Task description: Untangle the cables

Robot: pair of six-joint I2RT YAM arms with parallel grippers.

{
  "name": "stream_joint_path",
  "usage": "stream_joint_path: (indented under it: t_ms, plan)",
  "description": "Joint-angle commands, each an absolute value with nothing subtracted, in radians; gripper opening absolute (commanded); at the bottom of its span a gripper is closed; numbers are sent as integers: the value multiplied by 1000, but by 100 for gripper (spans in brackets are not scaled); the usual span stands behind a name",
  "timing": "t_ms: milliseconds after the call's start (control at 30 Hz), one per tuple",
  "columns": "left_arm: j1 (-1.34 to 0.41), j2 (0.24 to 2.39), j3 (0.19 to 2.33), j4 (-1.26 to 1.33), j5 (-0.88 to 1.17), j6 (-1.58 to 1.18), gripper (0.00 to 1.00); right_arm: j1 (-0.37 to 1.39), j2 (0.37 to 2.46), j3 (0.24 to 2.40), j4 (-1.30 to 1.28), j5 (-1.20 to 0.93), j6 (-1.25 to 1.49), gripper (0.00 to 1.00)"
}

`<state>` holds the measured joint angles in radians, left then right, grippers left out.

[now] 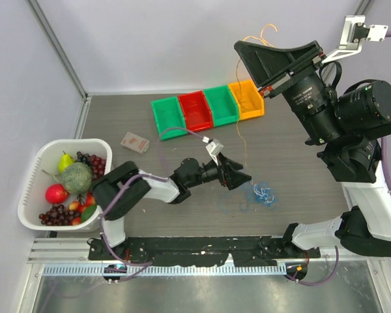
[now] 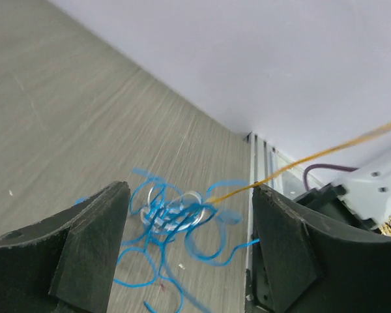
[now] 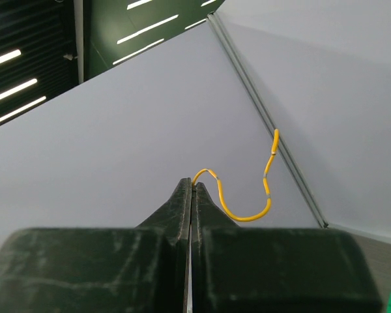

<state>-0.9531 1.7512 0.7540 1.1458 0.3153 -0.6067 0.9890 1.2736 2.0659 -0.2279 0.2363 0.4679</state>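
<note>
Right tool (image 3: 191, 186) is clamping the orange-yellow cable (image 3: 247, 215), holding it high, I'm guessing to draw it from the blue cable (image 2: 163, 215) knot; left tool (image 2: 190, 195) is hovering spread apart beside it.

A: Arms, quick?
B: Left arm (image 1: 153, 188) and right arm (image 1: 371, 195) both have white shells with black joints. Thin purple hoses (image 2: 322, 167).
A: Grippers?
B: Left gripper (image 2: 190, 199) is matte black, with wedge fingers (image 2: 91, 251) scuffed at the edges. Right gripper (image 3: 191, 184) is the same black. Both wrists carry pale camera brackets (image 1: 358, 29), and the right one has visible screws.
</note>
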Motion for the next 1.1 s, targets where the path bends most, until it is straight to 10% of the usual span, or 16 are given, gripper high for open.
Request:
stream_joint_path:
  t_ms: [0, 433, 767, 1067]
  plan:
    - [-985, 1934, 840, 1542, 353, -770, 77, 993, 1307, 2134, -167, 204, 508, 1]
    - [-1081, 1881, 839, 1145, -43, -462, 58, 993, 1321, 2152, -181, 195, 506, 1]
    - [-1144, 1568, 736, 938, -34, -272, 80, 992, 1325, 2152, -184, 206, 472, 1]
    - [-1183, 1663, 883, 902, -125, -178, 40, 991, 1335, 2171, -173, 192, 503, 1]
